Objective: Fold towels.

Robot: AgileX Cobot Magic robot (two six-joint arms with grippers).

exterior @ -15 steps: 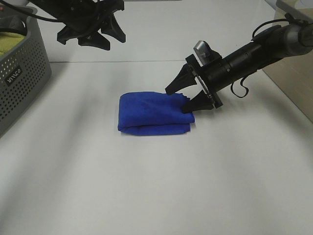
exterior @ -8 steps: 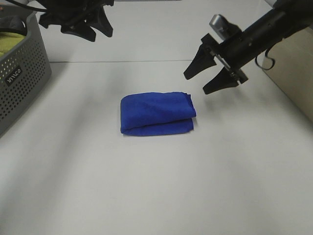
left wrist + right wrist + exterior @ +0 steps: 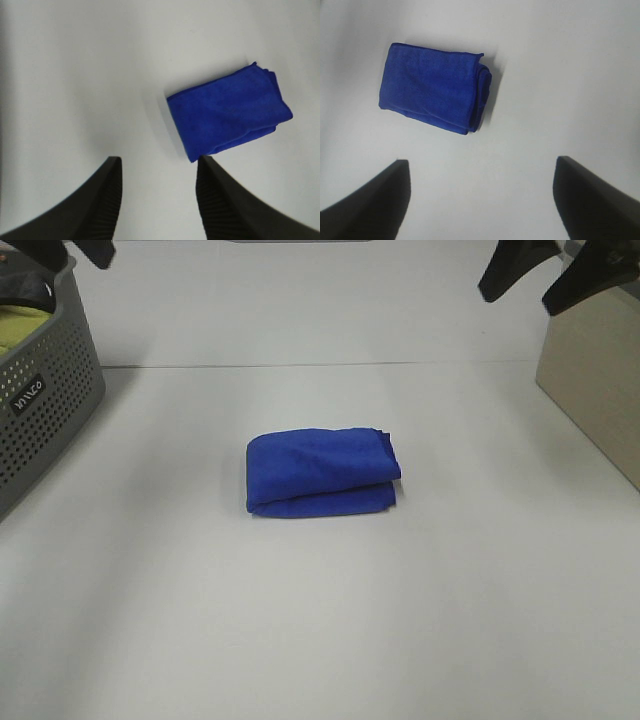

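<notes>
The royal-blue towel (image 3: 320, 472) lies folded in a compact stack in the middle of the white table (image 3: 300, 620). It also shows in the left wrist view (image 3: 229, 111) and the right wrist view (image 3: 434, 95). No white tag shows. My right gripper (image 3: 545, 278) is open and empty, raised high at the back right, far from the towel. My left gripper (image 3: 157, 192) is open and empty; in the exterior view only the two finger tips show at the top left. Nothing touches the towel.
A grey perforated basket (image 3: 45, 390) stands at the left edge with a yellow-green cloth (image 3: 22, 328) inside. A beige box (image 3: 592, 390) stands at the right edge. A seam line (image 3: 300, 365) crosses the table behind the towel.
My right gripper let go of the towel's right edge and rose up and back to the right. My left gripper withdrew up and left, nearly out of view. The towel stays folded.
</notes>
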